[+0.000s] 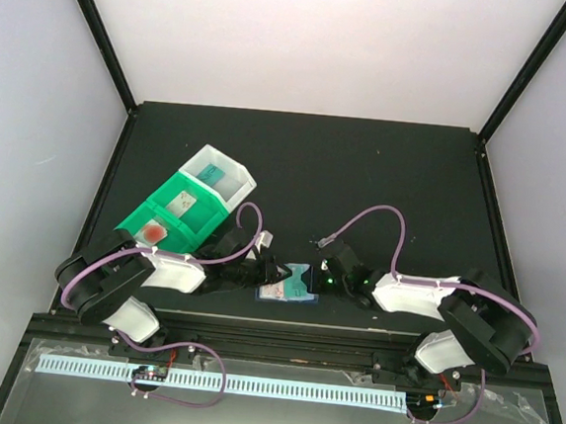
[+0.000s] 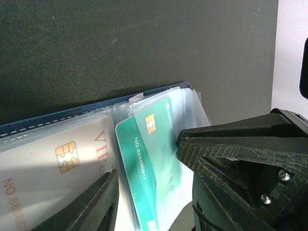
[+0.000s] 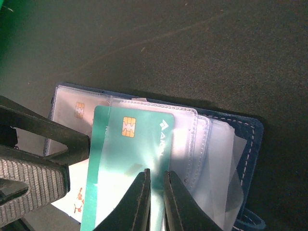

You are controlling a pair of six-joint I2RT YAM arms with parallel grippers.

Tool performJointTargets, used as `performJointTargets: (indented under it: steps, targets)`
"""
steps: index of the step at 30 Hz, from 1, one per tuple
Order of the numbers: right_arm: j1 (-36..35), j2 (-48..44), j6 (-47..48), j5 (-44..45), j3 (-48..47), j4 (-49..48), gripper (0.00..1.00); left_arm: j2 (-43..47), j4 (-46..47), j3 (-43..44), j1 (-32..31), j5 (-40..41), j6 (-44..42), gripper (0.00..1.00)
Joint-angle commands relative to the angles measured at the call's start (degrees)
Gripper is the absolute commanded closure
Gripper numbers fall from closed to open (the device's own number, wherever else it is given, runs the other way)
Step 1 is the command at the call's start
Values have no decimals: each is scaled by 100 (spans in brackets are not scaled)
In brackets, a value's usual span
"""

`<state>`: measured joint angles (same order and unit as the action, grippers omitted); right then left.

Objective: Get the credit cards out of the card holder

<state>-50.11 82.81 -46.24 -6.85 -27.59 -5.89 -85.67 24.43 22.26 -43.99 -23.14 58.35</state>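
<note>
Green card [image 3: 126, 163], pale card [image 2: 48, 163], one holder [image 3: 253, 139]

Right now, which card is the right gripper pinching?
The green card, tilted and pinched by the right gripper. The pale VIP card lies tucked flat in the holder, away from it.

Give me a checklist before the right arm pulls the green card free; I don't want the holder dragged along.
1. Right end effector shut on the green card: ok.
2. Left end effector, jaws apart, over the card holder: ok.
3. Left end effector actually pinning the holder down: cannot tell.
4. Green card fully out of its clear sleeve: cannot tell.
5. Card holder lying open on the table: ok.
</note>
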Motion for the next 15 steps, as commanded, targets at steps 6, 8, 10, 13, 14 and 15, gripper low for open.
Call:
performJointTargets:
  steps: [6, 8, 10, 13, 14, 15]
  targets:
    - [1, 232, -47, 91, 354, 212, 88, -123, 304, -160, -44, 94, 259, 58]
    - [2, 240, -46, 79, 368, 186, 88, -169, 515, -201, -61, 84, 355, 60]
    - [9, 248, -39, 87, 388, 151, 88, -215, 640, -205, -81, 105, 414, 63]
    - [1, 249, -12, 94, 444, 83, 88, -222, 647, -221, -92, 223, 440, 72]
    - [8, 245, 6, 96, 452, 80, 88, -211, 646, -226, -92, 242, 440, 74]
    - [2, 245, 10, 86, 460, 82, 88, -213, 651, -223, -93, 254, 436, 76]
